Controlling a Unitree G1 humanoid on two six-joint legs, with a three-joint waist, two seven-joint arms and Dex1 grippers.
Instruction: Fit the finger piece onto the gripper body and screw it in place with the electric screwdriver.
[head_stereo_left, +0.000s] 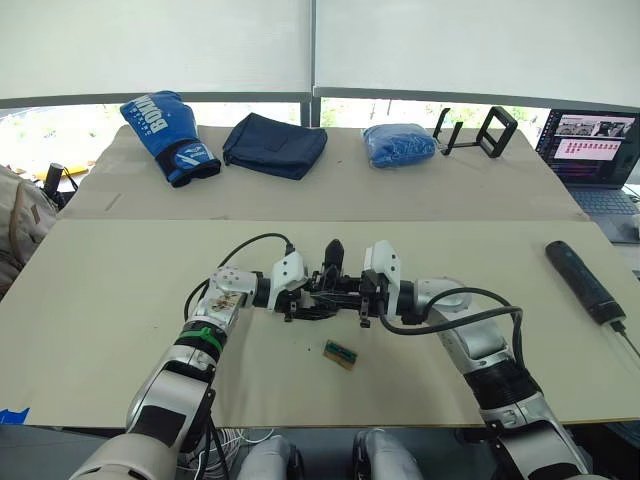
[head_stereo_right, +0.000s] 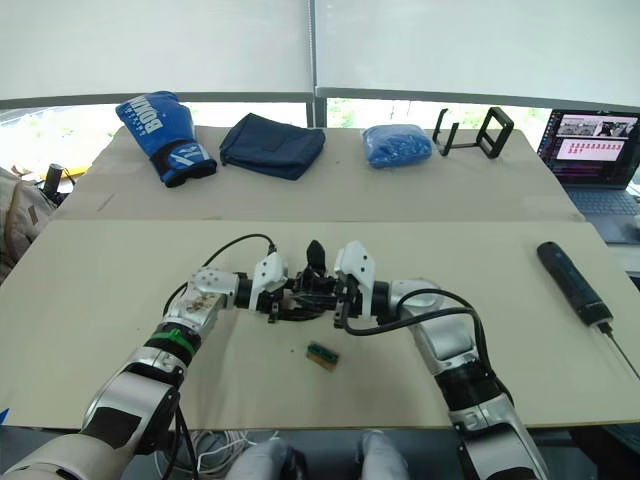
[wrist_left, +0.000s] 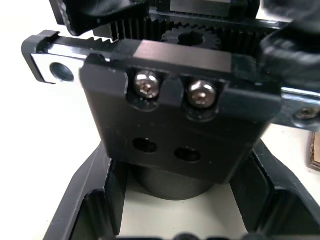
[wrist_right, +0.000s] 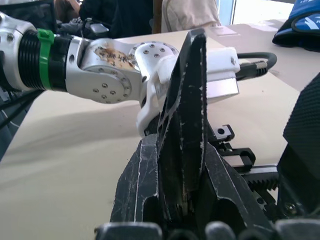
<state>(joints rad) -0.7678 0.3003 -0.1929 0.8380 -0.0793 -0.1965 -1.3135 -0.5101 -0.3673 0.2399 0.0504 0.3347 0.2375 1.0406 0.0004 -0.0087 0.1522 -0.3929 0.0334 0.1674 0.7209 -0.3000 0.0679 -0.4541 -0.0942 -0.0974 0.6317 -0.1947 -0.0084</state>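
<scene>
Head views: left gripper (head_stereo_left: 296, 303) and right gripper (head_stereo_left: 366, 305) meet at the small black mechanical gripper body (head_stereo_left: 330, 285); long matte-black electric screwdriver (head_stereo_left: 585, 282) lies well right of the right gripper. Left wrist: fingers (wrist_left: 95, 200) clamp the body. Right wrist: fingers (wrist_right: 137, 190) pinch the pointed black plastic finger piece (wrist_right: 185, 110).

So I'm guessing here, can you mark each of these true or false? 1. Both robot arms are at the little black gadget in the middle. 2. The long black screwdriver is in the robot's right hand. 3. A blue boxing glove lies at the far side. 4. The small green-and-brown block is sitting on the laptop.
1. True: the left gripper and right gripper meet at the gripper body.
2. False: the electric screwdriver lies on the table, far off to the robot's right, untouched.
3. True: the boxing glove lies at the far left.
4. False: the block lies on the table just in front of the grippers; the laptop is at the far right.
</scene>
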